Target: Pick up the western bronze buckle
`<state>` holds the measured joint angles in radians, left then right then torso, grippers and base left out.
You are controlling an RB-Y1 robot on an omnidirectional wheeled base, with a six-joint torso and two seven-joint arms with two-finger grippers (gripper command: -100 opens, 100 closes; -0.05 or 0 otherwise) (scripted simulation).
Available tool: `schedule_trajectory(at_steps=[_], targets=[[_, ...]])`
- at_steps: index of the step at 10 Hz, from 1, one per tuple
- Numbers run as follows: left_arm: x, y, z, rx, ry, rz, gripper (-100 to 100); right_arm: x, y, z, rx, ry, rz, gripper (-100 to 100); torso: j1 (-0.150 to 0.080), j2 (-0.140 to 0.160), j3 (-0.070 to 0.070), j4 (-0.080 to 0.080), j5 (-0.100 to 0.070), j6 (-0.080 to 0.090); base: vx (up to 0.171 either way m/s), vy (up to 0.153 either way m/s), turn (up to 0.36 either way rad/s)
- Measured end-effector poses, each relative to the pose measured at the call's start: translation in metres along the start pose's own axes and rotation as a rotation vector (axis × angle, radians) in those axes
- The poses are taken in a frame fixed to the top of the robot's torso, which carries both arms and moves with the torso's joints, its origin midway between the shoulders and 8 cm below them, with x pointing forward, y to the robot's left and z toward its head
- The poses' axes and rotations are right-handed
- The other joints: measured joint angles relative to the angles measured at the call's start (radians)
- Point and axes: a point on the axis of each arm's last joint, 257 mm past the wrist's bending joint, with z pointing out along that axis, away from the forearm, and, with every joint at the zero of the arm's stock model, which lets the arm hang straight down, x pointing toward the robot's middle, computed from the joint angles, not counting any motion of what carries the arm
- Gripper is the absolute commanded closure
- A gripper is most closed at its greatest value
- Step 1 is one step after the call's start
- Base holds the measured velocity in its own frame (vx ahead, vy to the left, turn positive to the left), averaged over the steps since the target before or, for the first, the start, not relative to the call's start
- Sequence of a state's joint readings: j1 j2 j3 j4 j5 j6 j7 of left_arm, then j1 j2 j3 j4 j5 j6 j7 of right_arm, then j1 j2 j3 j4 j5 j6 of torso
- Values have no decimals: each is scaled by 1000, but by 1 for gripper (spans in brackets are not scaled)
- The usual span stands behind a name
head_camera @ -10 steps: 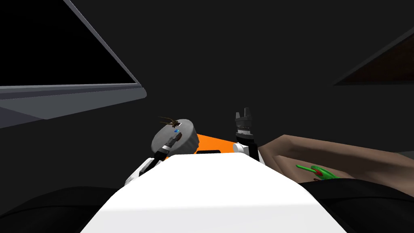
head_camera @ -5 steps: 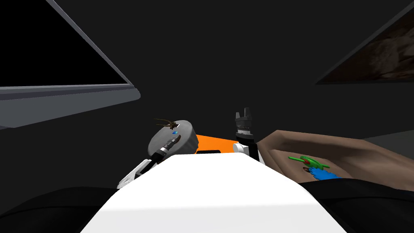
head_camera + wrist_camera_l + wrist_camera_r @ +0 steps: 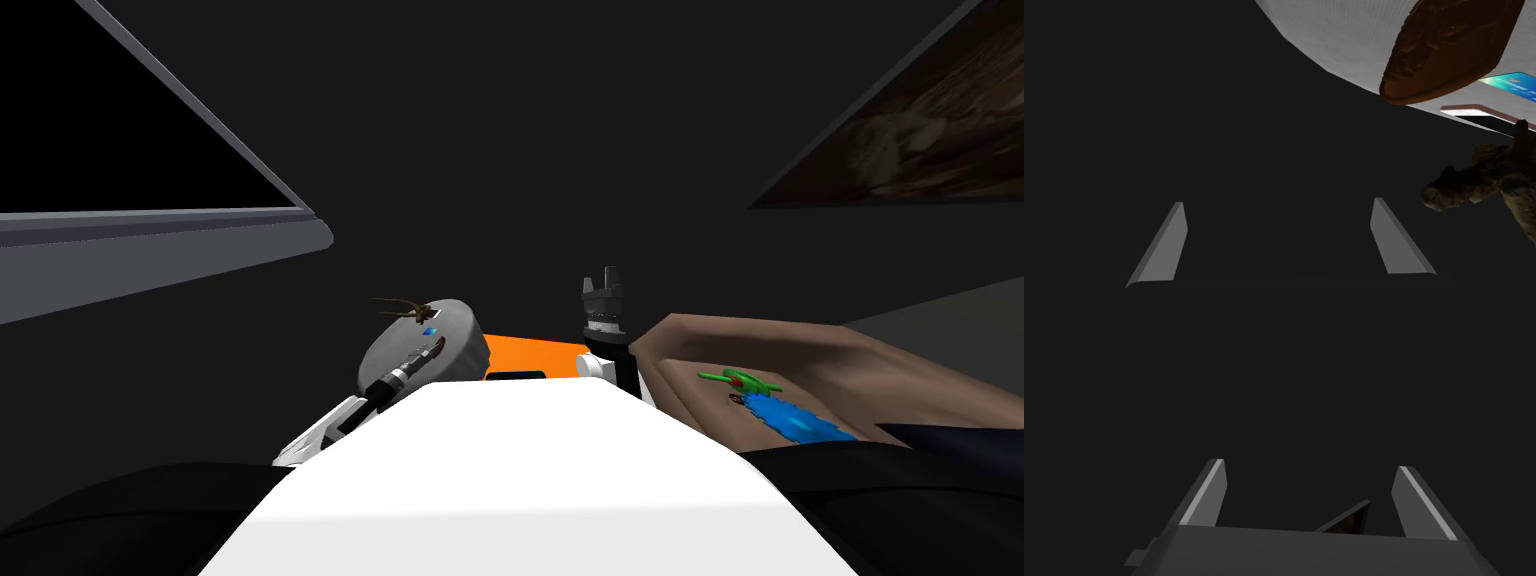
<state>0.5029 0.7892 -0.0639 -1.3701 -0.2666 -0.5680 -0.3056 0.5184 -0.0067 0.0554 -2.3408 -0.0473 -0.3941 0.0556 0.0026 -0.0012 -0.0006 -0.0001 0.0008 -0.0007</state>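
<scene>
Hovering my left gripper (image 3: 1278, 201), blades spread and empty — the brown oval buckle (image 3: 1449, 45) is lying on the round grey top (image 3: 1334, 35) at its one o'clock. My right gripper (image 3: 602, 278) is standing spread too; at its four o'clock a brown tray (image 3: 880, 360) is holding a green thing (image 3: 740, 380) and a blue thing (image 3: 795, 420).
</scene>
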Motion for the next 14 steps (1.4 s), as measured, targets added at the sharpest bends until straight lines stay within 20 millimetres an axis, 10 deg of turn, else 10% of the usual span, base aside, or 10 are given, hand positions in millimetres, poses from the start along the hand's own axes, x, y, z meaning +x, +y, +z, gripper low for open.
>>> schedule_trajectory(at_steps=[9, 10, 11, 14], targets=[[74, 76, -31, -146, 292, 217, -100, 0, 0, 0, 0, 0, 0, 0, -2, -2, -1, 0, 0, 0, 6, 27, -121], [75, 77, -31, -148, 295, 220, 0, 0, 0, 0, 0, 0, 0, 0, -2, -1, -1, 0, -1, 0, 0, 0, 0], [75, 77, -31, -148, 295, 220, -100, 0, 0, 0, 0, 0, 0, 0, -2, -1, 0, 0, -1, 0, 107, 1, 73], [80, 88, -44, -144, 303, 241, -100, 0, 0, 0, 0, 0, 0, 0, -4, -5, -3, -1, -1, 0, 90, -30, 36]])
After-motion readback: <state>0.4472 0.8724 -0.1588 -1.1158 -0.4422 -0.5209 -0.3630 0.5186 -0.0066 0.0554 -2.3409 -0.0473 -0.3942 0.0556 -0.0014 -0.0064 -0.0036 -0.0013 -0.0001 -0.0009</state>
